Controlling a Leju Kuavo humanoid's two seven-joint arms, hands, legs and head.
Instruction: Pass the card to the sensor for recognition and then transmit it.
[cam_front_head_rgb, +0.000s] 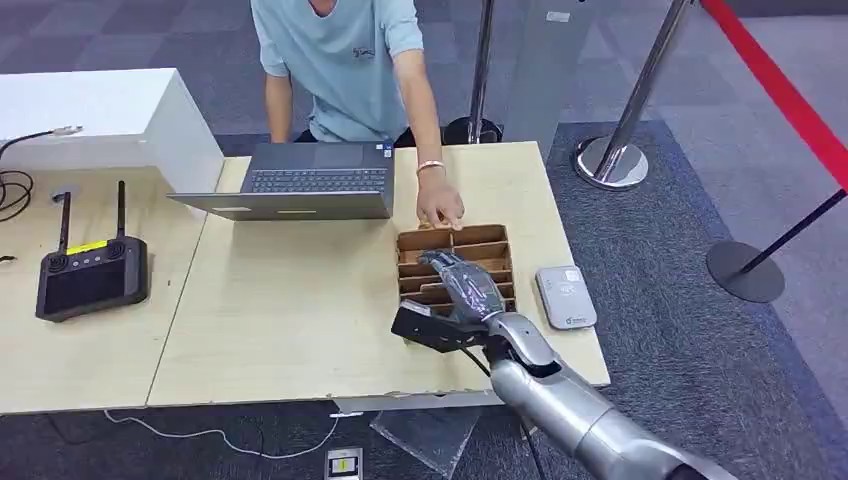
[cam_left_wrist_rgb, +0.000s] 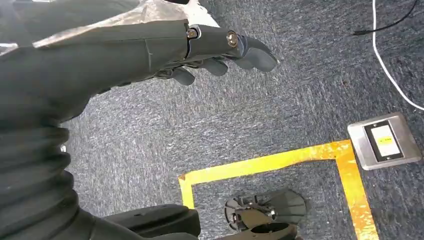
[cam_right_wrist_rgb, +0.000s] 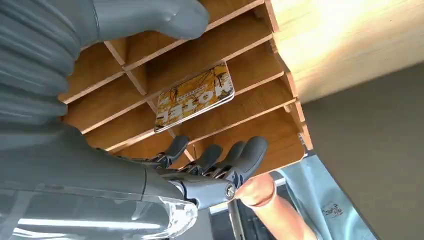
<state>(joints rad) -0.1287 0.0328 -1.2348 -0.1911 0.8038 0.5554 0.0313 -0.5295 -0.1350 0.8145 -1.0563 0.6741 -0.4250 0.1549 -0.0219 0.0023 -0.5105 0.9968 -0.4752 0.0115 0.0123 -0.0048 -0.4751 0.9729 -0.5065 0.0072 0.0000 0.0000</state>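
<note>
A yellow card (cam_right_wrist_rgb: 195, 97) printed with white letters lies slanted in a slot of the brown wooden rack (cam_front_head_rgb: 455, 240) on the table. My right hand (cam_front_head_rgb: 465, 285) hovers over the rack with its fingers apart, holding nothing. In the right wrist view the thumb (cam_right_wrist_rgb: 150, 17) and the darker fingers (cam_right_wrist_rgb: 240, 155) sit on either side of the card without touching it. The grey-white card sensor (cam_front_head_rgb: 566, 296) lies flat just right of the rack. My left hand (cam_left_wrist_rgb: 200, 50) hangs over the carpet, fingers loosely extended and empty.
A person's hand (cam_front_head_rgb: 440, 210) rests at the rack's far edge. An open laptop (cam_front_head_rgb: 310, 180) stands behind the rack, a black remote controller (cam_front_head_rgb: 92, 275) at far left, a white box (cam_front_head_rgb: 100, 115) behind it. Stanchion bases (cam_front_head_rgb: 612, 160) stand on the right floor.
</note>
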